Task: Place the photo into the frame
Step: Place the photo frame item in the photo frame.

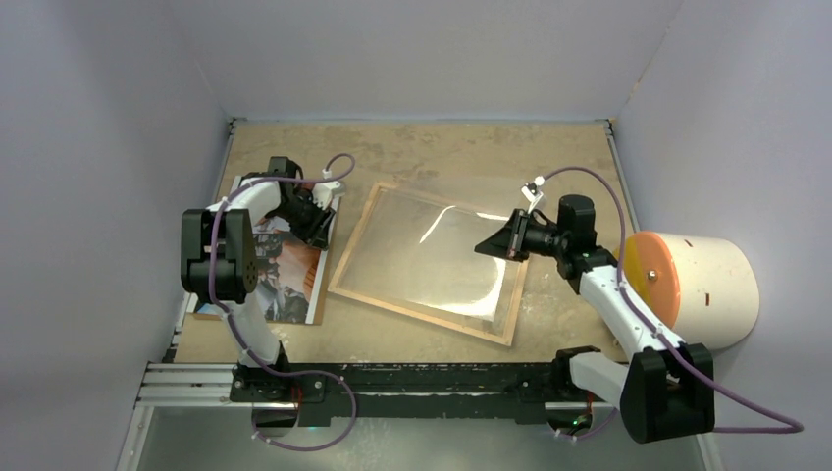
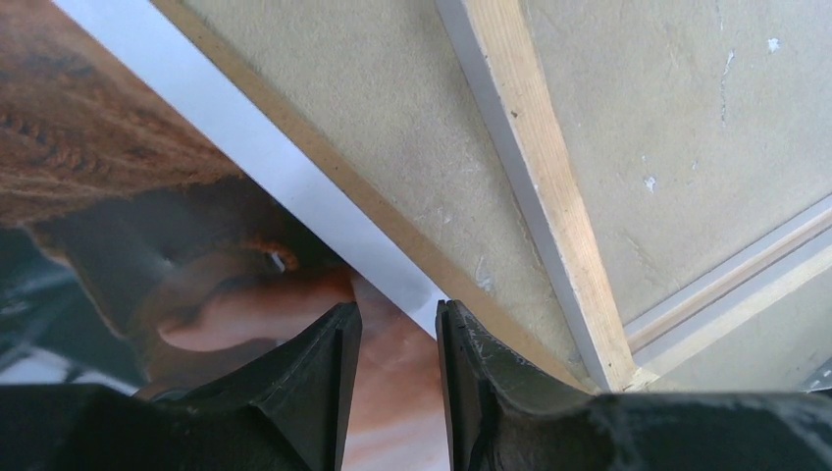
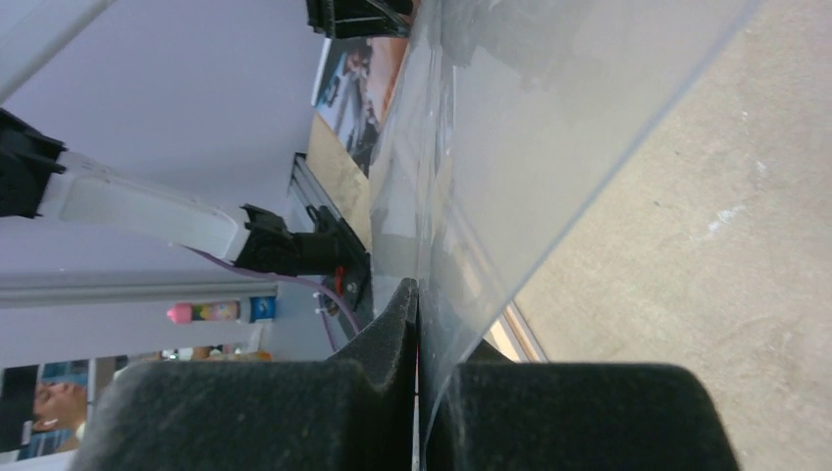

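Glossy photo point(image 1: 294, 280), bare-wood frame point(image 1: 422, 316), clear shiny sheet point(image 1: 432, 255) (plastic, apparently), matt tabletop point(image 1: 442, 147)

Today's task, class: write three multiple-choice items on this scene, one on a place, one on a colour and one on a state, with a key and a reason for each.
1. Where does the photo lie?
A) inside the frame
B) left of the frame, under the left tool
C) at the table's right edge

2. What colour is the frame's upward face?
A) light wood
B) black
C) red

3. What is the right tool doing?
A) hanging open
B) shut on the clear sheet
C) shut on the photo

Key: 1 B, the top view shows it beside the frame's left rail. 2 A, the rails show pale wood. 3 B, the right wrist view shows it pinching the sheet's edge.
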